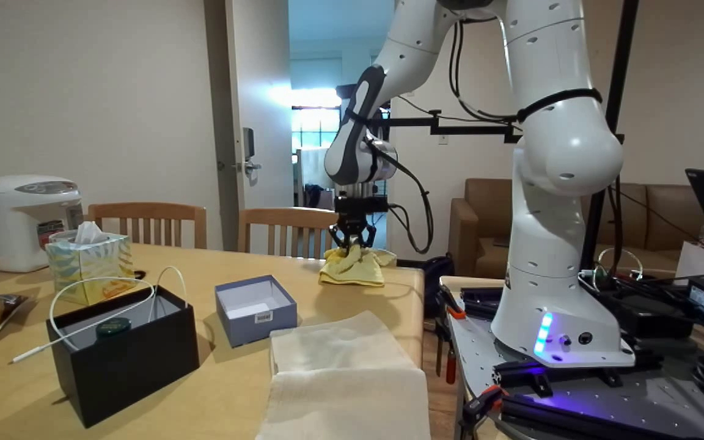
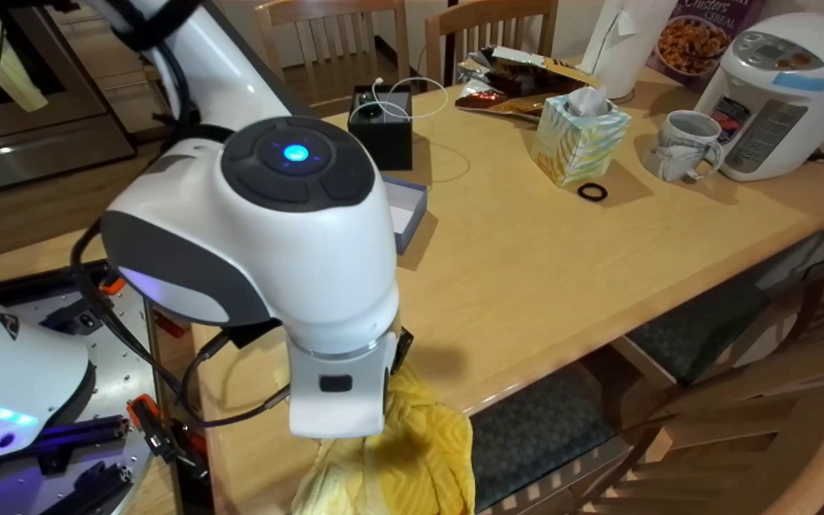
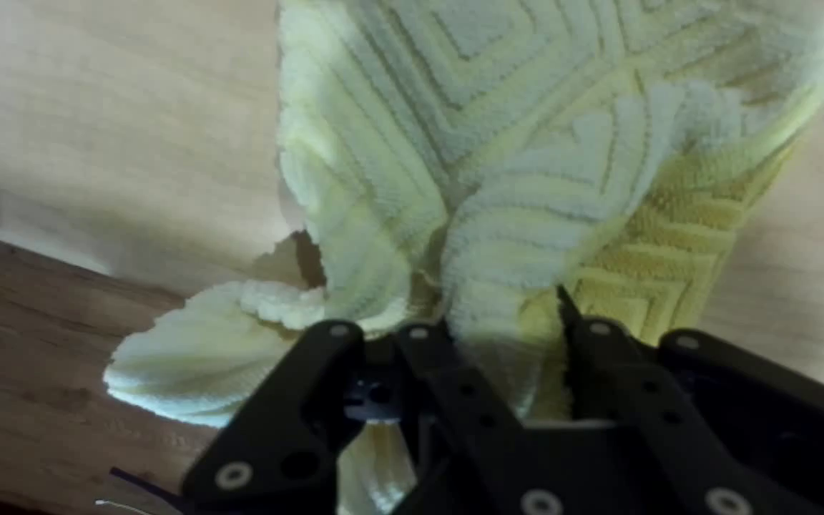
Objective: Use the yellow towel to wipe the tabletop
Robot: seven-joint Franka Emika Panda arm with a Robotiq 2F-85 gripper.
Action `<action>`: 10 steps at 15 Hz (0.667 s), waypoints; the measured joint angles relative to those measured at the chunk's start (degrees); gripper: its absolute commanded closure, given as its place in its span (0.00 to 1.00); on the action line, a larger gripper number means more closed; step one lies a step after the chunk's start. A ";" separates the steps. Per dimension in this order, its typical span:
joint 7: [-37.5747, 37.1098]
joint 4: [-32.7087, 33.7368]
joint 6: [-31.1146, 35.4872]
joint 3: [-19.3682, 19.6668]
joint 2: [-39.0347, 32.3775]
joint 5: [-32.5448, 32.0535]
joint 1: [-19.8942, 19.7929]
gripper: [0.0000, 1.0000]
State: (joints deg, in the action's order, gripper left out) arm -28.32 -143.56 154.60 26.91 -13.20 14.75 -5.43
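The yellow towel point(image 1: 352, 275) lies crumpled on the wooden tabletop point(image 1: 187, 263), near its corner beside the robot base. In an exterior view the towel point(image 2: 423, 458) reaches the table's edge by the chairs. My gripper point(image 1: 352, 245) points straight down over it. In the wrist view the gripper's fingers point(image 3: 505, 322) stand on both sides of a bunched fold of the towel point(image 3: 469, 143), which fills the gap between them. A loose end of the towel extends past the table edge there. In an exterior view the wrist hides the fingers.
A shallow blue-grey box point(image 1: 257, 308), a black box point(image 1: 126, 360) with a white cable, and a pale cloth point(image 1: 346, 391) lie on the table. A tissue box point(image 2: 580, 136), black ring point(image 2: 591, 191), mug point(image 2: 680, 146) and water boiler point(image 2: 787, 100) stand farther off. Chairs point(image 1: 288, 223) line an edge.
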 measured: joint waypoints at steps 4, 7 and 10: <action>2.04 0.49 -11.44 -5.94 3.90 2.41 -2.18 0.91; 5.40 -0.35 -17.98 -11.95 6.08 8.94 -2.03 0.91; 9.44 -1.75 -24.87 -16.07 7.86 16.32 -1.85 0.91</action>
State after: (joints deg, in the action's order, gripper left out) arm -18.87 -145.31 129.72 10.84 -5.35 31.07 -7.28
